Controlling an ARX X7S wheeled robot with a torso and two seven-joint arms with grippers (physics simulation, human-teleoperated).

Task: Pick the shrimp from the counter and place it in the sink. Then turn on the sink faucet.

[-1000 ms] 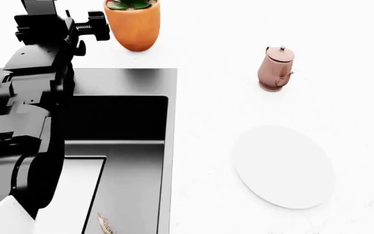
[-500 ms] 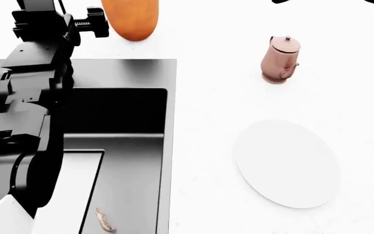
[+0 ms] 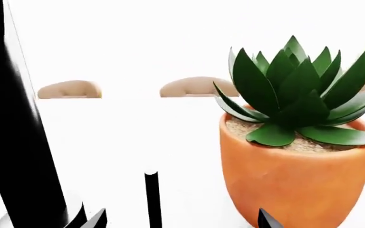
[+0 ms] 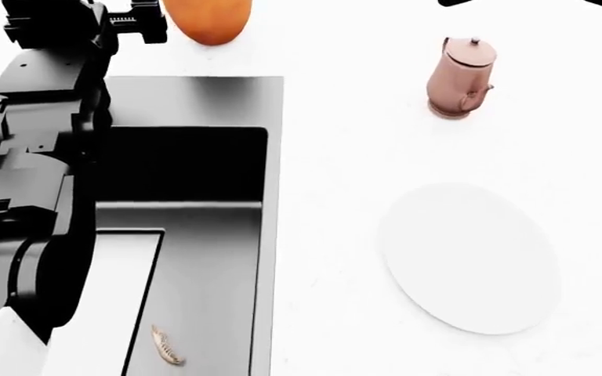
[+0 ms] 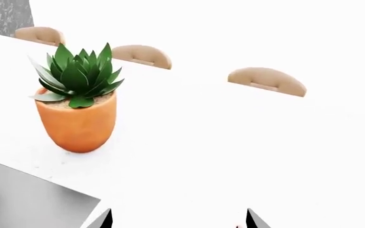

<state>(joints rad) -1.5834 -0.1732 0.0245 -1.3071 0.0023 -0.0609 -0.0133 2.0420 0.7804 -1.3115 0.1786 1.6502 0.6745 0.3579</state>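
The shrimp, a small tan curved sliver, lies on the floor of the black sink, by its pale drain panel. The white counter surrounds the sink. In the left wrist view the faucet is a tall black tube, and its thin black lever stands between the fingertips of my open left gripper, touching neither. My left arm reaches over the sink to the head view's top edge. My right gripper is open and empty above the counter.
An orange plant pot stands behind the sink, close to the left gripper; it also shows in both wrist views. A copper-pink kettle and a round white plate sit on the counter to the right.
The left gripper now sits slightly lower in the head view against the sink and pot. The pot and kettle have slid up in the head view, and more of the shrimp shows at the bottom.
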